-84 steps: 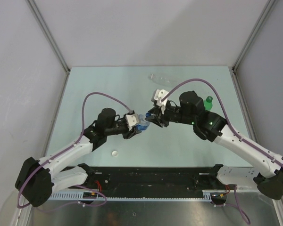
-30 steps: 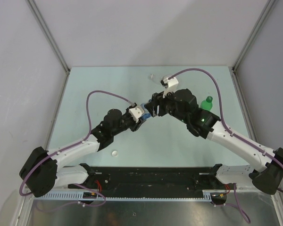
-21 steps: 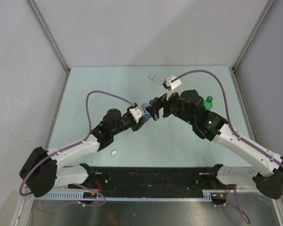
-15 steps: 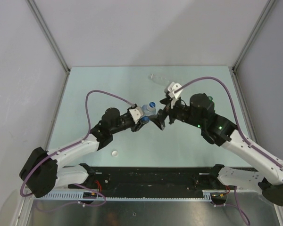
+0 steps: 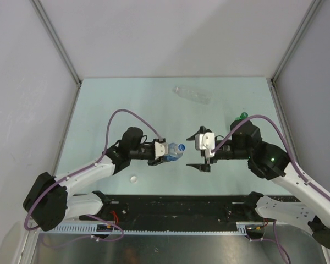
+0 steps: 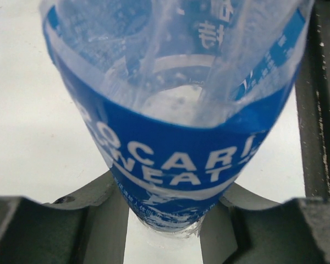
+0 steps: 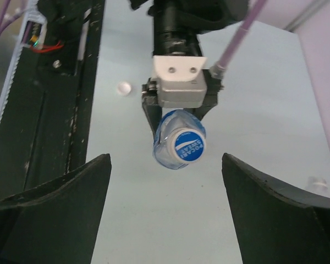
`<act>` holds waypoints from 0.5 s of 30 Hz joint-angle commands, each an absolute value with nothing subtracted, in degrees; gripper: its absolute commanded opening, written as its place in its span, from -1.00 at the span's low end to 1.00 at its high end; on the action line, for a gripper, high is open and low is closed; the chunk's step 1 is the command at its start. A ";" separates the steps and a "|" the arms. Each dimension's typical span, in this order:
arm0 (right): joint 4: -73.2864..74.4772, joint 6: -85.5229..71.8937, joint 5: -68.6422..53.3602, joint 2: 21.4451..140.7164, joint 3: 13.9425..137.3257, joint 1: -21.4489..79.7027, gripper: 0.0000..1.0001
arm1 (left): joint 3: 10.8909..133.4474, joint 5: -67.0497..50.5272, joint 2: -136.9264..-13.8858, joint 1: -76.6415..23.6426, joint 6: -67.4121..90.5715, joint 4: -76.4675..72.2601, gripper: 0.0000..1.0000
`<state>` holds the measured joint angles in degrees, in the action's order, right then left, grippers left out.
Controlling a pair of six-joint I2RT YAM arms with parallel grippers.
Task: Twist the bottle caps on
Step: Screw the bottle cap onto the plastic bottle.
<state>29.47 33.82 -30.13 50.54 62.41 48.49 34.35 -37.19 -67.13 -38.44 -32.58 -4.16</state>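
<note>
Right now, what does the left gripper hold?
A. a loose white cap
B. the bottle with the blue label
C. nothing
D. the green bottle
B: the left gripper is closed on the bottle with the blue label, and the left wrist view shows a finger pressing each side of it.

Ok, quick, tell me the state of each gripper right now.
Left gripper: closed on the blue-labelled bottle.
Right gripper: open, holding nothing.
</note>
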 commanded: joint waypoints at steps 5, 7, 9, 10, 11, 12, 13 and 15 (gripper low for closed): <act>34.02 42.90 -38.70 52.32 62.14 48.42 0.49 | 37.79 -43.70 -67.93 -38.14 -38.34 1.13 -1.00; 32.83 42.41 -38.83 53.11 62.09 48.42 0.45 | 38.21 -44.06 -68.38 -38.14 -38.37 1.86 -1.00; 31.61 41.67 -38.03 54.06 62.08 48.54 0.43 | 38.42 -44.30 -68.62 -38.14 -38.46 2.33 -1.00; 31.01 41.31 -37.47 54.54 62.11 48.61 0.41 | 38.55 -44.34 -68.72 -38.14 -38.52 2.53 -1.00; 30.53 41.05 -37.02 54.96 62.12 48.74 0.39 | 38.61 -44.32 -68.86 -38.19 -38.55 2.67 -1.00; 29.94 40.74 -36.61 55.34 62.13 48.80 0.36 | 38.68 -44.31 -68.88 -38.12 -38.57 2.83 -1.00; 29.52 40.41 -36.24 55.66 62.14 48.88 0.33 | 38.77 -44.39 -68.89 -38.18 -38.66 2.95 -1.00; 28.89 40.09 -35.51 56.24 62.12 49.07 0.28 | 38.89 -44.45 -68.93 -38.20 -38.74 3.22 -1.00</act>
